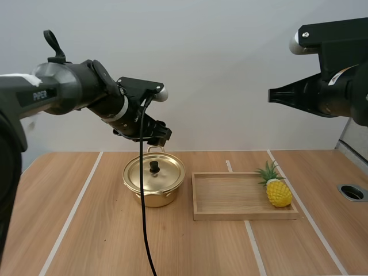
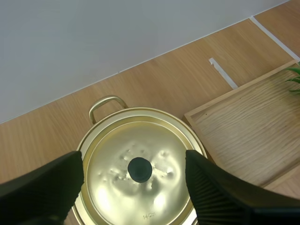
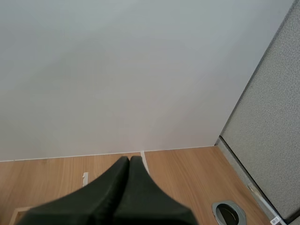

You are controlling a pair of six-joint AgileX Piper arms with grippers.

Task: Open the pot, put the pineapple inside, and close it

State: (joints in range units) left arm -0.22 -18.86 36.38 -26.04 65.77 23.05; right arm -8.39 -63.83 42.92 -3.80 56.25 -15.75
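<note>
**Hovering open over the lid, pineapple waiting in the tray**

High view: my left end effector [image 1: 161,133] hangs just above and behind the pot [image 1: 154,183], which stands on the worktop [image 1: 86,230] with its lid [image 1: 144,172] on. I judge that lifting the lid comes first. The pineapple [image 1: 278,191] lies at the right end of the wooden tray [image 1: 241,216], just beside the pot. My right end effector [image 1: 270,95] is parked high, well clear. White lettering on my left arm reads "PiPER" [image 1: 40,95].

Left wrist view: my fingers [image 2: 56,180] stand wide apart, holding nothing. They straddle the black knob [image 2: 139,169], placed to close on it. A small stamp [image 2: 149,216] near the lid's edge starts "14"; the rest I cannot read.

Right wrist view: my right end effector [image 3: 129,161] is closed into one wedge, empty.
</note>
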